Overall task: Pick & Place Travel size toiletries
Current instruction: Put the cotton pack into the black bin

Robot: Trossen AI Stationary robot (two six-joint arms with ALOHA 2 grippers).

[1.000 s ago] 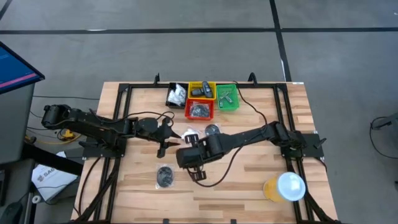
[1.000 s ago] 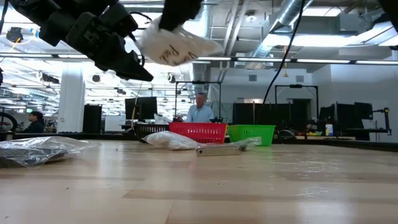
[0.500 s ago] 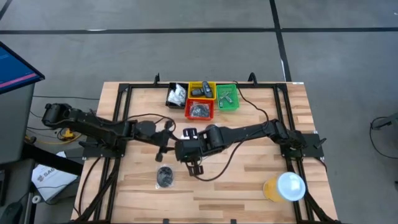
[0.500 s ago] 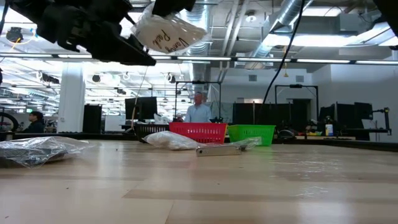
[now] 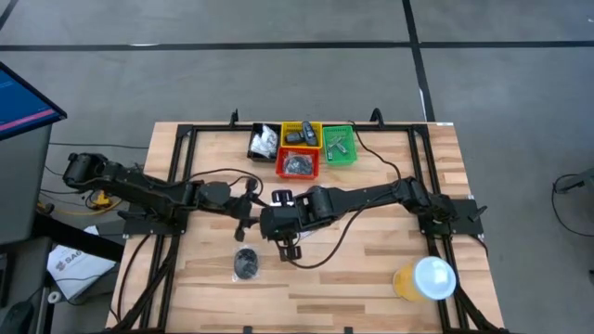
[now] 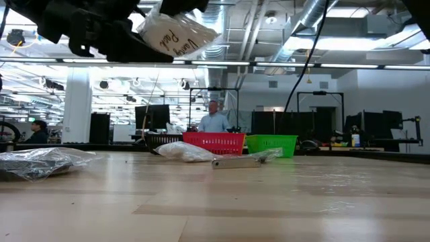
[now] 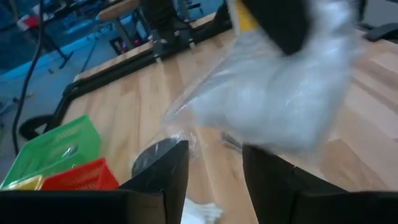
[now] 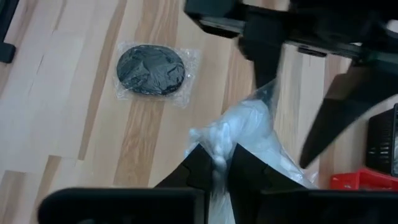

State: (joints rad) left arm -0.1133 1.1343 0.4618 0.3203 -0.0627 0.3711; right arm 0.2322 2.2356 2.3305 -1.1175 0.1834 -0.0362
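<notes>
My right gripper (image 8: 214, 171) is shut on a white crinkly packet (image 8: 249, 134) and holds it high over the table's middle (image 5: 269, 223). The low view shows this packet (image 6: 176, 37) carrying handwriting. My left gripper (image 7: 214, 168) is open and level just left of it (image 5: 249, 211), one finger (image 8: 261, 59) on each side of the packet's far end. A dark round disc in clear wrap (image 8: 150, 70) lies flat on the table below (image 5: 246, 264). Another white packet (image 6: 183, 151) and a silvery tube (image 6: 236, 162) lie farther back. My right gripper pinches the packet's near end (image 8: 214, 152) between its two fingers, which slant down from the table's right side. The packet is lifted clear of the table and sticks out ahead of the fingers. Whether my left gripper touches the packet's clear far edge (image 8: 268, 90), I cannot tell.
Black (image 5: 263, 141), yellow (image 5: 302, 134), green (image 5: 339, 144) and red (image 5: 297, 164) bins stand at the table's far edge. An orange cup with a white lid (image 5: 425, 278) stands at the near right corner. People show in the room behind.
My right gripper has carried the packet up and toward the table's left, up to my left gripper. My left gripper has rolled about its own line from tilted to level and stays open.
</notes>
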